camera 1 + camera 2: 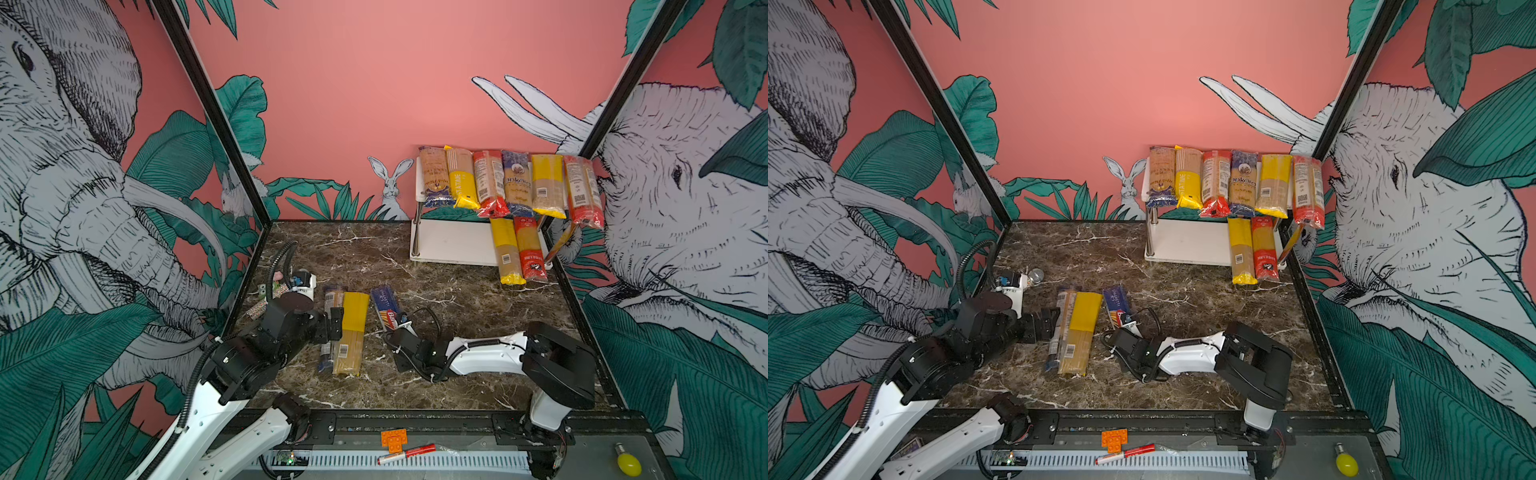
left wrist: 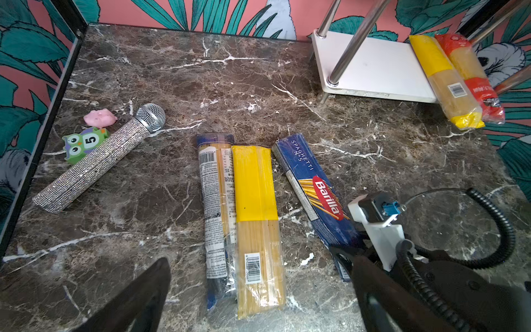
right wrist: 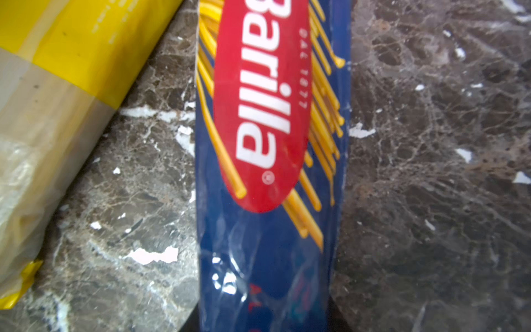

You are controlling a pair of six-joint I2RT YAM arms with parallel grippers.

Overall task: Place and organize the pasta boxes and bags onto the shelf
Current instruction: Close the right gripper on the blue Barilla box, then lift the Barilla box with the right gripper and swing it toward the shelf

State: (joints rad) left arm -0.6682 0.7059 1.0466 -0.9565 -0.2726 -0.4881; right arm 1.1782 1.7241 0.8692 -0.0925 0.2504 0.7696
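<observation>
— Right pincer (image 3: pixel 265 323) closed against both long sides of the dark blue Barilla spaghetti box (image 2: pixel 313 195). Only dark slivers of its fingers (image 3: pixel 343 319) showing at the picture's edge.

— Lifted or lying?

— Lying flat on the brown marble table (image 1: pixel 457 332), front middle, well apart from the small white two-tier shelf (image 1: pixel 453 243) in the far right corner.

— Anything hidden?

— Near end of the box buried under the pincer in both top views. Both ends cut off in the right wrist view. Small print on the side too blurred to read.

— Pointing which way?

— Long axis running front to back, far end leaning a little left, toward the clear spaghetti bag with the broad yellow band (image 2: pixel 255 218). Just beside that one, partly tucked under its edge, a clear bag with dark blue ends (image 2: pixel 214 201). Both also lengthwise front to back.

— And the other arm?

— Left pincer (image 1: pixel 333 326) spread wide, gripping nothing, high above the table, to the left of those two bags. Touching neither. Finger roots cut off at the frame edge in the left wrist view.

— The shelf itself?

— Top board almost wholly covered by six long pasta packs (image 1: pixel 511 183) side by side, the rightmost hanging off the end and tilted. On the lower board, a yellow-ended bag (image 1: pixel 507 249) and a red-ended bag (image 1: pixel 530 249), near ends jutting past the front edge.
</observation>
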